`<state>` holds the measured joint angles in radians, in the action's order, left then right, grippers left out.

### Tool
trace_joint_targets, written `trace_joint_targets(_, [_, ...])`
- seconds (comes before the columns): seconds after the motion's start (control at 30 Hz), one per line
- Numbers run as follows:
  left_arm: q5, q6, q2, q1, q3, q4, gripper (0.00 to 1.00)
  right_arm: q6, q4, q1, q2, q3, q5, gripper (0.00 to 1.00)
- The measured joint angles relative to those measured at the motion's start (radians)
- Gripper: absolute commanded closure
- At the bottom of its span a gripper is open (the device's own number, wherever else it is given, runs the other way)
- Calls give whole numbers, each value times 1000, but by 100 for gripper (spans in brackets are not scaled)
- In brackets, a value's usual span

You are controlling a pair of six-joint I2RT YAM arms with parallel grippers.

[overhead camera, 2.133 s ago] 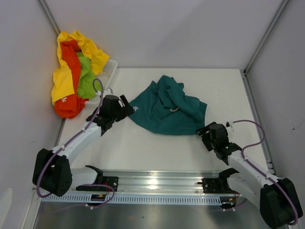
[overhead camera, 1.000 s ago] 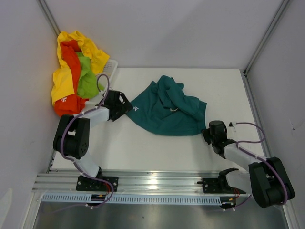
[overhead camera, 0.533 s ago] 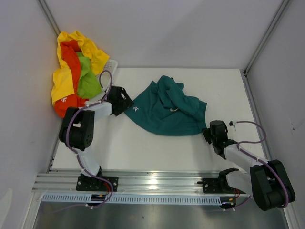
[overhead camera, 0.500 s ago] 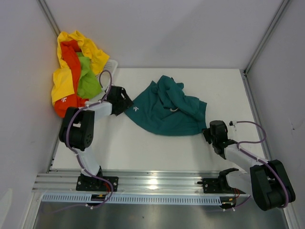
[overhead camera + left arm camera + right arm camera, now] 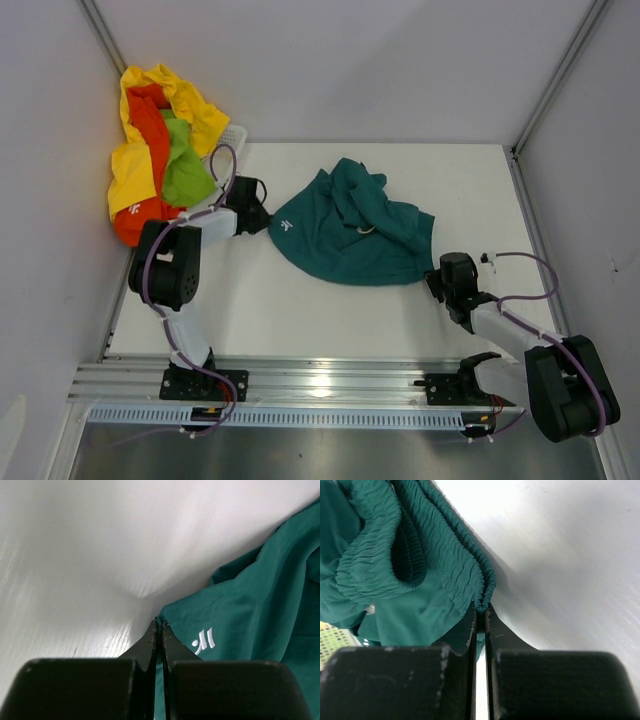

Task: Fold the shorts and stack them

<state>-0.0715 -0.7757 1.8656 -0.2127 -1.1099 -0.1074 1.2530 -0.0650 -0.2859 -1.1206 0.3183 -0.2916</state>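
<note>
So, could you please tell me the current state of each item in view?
Dark teal fabric shorts: crumpled, unfolded.
Left claw: shut on their hem corner.
Right claw: shut on their elastic waistband.
Yellow, orange-red and lime-green shorts: heaped, unfolded.
White plastic basket: mostly covered.

The white table (image 5: 300, 310) in front of me carries 1 pair of dark teal shorts (image 5: 345, 240). They lie crumpled and unfolded a little beyond its middle, with the elastic waist bunched toward my right and a leg corner with a small white logo pointing to my left. At the far left corner a white basket (image 5: 236, 138) sits at the table's edge, draped with yellow, orange-red and lime green shorts (image 5: 160, 160). A metal rail (image 5: 320, 380) runs along the edge nearest me.
</note>
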Motion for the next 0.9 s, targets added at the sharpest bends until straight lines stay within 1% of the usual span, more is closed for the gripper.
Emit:
trace_joint_targets(0.1, [-1, 0, -4, 1, -11, -10, 100, -22, 63, -1, 23, 17, 0, 100])
trace_joint_targets(0.2, [0, 0, -37, 6, -10, -43, 100, -55, 204, -1, 72, 100, 0, 100])
trace_joint_targets(0.3, [-1, -1, -125, 17, -10, -90, 100, -82, 397, -3, 108, 268, -3, 100])
trace_joint_targets(0.37, [-9, -2, -203, 23, -18, -147, 100, -100, 563, -8, 107, 452, -12, 100])
trace_joint_targets(0.43, [-26, -5, -281, 24, -39, -215, 100, -113, 682, -14, 108, 612, -16, 100])
trace_joint_targets(0.5, [-43, -11, -369, 24, -82, -302, 100, -130, 794, -29, 113, 777, -16, 100])
trace_joint_targets(0.63, [-77, -26, -575, 24, -155, -434, 100, -148, 953, -94, 162, 989, -16, 100])
trace_joint_targets(0.67, [-84, -29, -651, 25, -168, -468, 100, -152, 990, -120, 184, 1030, -12, 100])
trace_joint_targets(0.77, [-95, -36, -856, 25, -225, -544, 100, -177, 1041, -165, 272, 1112, 40, 100])
trace_joint_targets(0.9, [-103, -42, -1084, 25, -356, -614, 100, -210, 1025, -171, 406, 1160, 179, 100])
